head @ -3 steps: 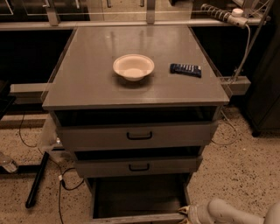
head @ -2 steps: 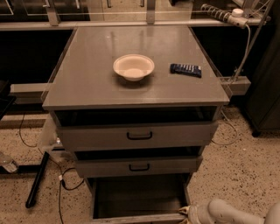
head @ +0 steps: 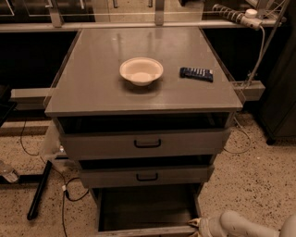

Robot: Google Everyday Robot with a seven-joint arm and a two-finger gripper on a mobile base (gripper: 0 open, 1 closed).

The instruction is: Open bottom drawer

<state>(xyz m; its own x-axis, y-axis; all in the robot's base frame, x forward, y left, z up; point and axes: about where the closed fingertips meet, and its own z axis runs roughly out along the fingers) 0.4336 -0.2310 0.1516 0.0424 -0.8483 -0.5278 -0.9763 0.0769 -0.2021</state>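
Note:
The grey three-drawer cabinet stands in the middle of the camera view. Its bottom drawer (head: 145, 208) is pulled far out, and I look down into its dark empty inside. Only the top rim of its front panel (head: 143, 230) shows at the frame's lower edge; its handle is out of view. My gripper (head: 198, 224) sits at the right end of that front rim, low in the frame, with the white arm (head: 245, 225) behind it to the right. The middle drawer (head: 147, 176) and the top drawer (head: 147, 143) are each pulled out a little.
A white bowl (head: 141, 70) and a dark snack packet lie on the cabinet top (head: 92, 88). A black bar (head: 39, 190) and cables (head: 69, 194) lie on the speckled floor at the left. A power strip (head: 233, 14) hangs at the upper right.

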